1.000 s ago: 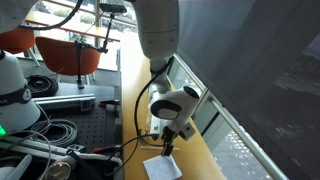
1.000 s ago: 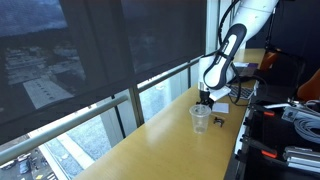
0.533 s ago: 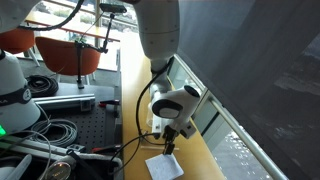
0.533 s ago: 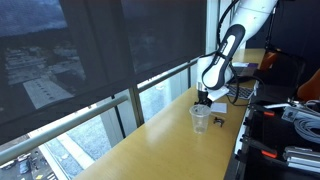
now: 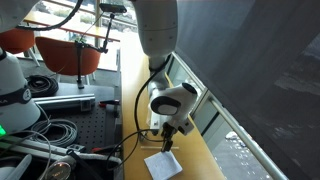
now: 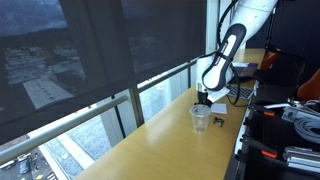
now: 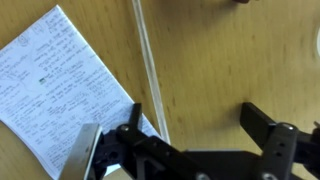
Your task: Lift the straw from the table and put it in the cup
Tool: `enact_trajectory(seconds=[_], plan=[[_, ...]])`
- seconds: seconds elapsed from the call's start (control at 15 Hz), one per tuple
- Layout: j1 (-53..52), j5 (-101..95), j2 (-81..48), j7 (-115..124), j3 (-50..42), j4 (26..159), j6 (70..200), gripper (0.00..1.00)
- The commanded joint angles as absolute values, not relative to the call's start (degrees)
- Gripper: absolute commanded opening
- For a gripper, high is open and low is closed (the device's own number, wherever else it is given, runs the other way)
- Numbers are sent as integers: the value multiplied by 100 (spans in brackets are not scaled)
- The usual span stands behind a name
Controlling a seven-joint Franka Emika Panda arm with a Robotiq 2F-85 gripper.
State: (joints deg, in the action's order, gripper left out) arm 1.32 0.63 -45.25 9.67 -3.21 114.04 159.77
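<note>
PANDA ARM OVER THE STRAW: The Robotiq gripper [image 7: 196, 120] hangs low over a wooden table [image 7: 225, 65] with its jaws spread wide and nothing between the pads, as the wrist view shows. The straw [image 7: 148, 60], a thin pale stick, lies flat on the wood. It runs from the top edge of the frame down toward the lower centre. Its lower end passes between the two dark fingers [image 7: 262, 125], just beside the one at frame left and well apart from the one at frame right. Whether that nearer finger touches it cannot be told. A white sheet of paper [image 7: 65, 85] covered in handwriting fills the left of the frame, its edge just beside the straw. In an exterior view the gripper [image 6: 204, 100] sits right of centre, behind the clear cup [image 6: 200, 118], which stands upright on the tabletop. A tiny dark object [image 6: 219, 120] lies just to the cup's right.
</note>
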Motion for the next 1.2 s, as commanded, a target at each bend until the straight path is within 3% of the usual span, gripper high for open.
enact_trajectory(seconds=[0.0, 0.33, 0.4, 0.53, 0.6, 1.13], plan=[[-166, 118, -4374, 1141, -498, 11648, 16118, 100], [-308, 110, -4404, 1233, -603, 11600, 16097, 98], [-307, 117, -4424, 1238, -608, 11583, 16090, 73], [-295, 126, -4447, 1244, -609, 11565, 16083, 71], [-295, 126, -4454, 1247, -606, 11549, 16082, 65], [-247, 142, -4431, 1270, -714, 11567, 16082, 5]])
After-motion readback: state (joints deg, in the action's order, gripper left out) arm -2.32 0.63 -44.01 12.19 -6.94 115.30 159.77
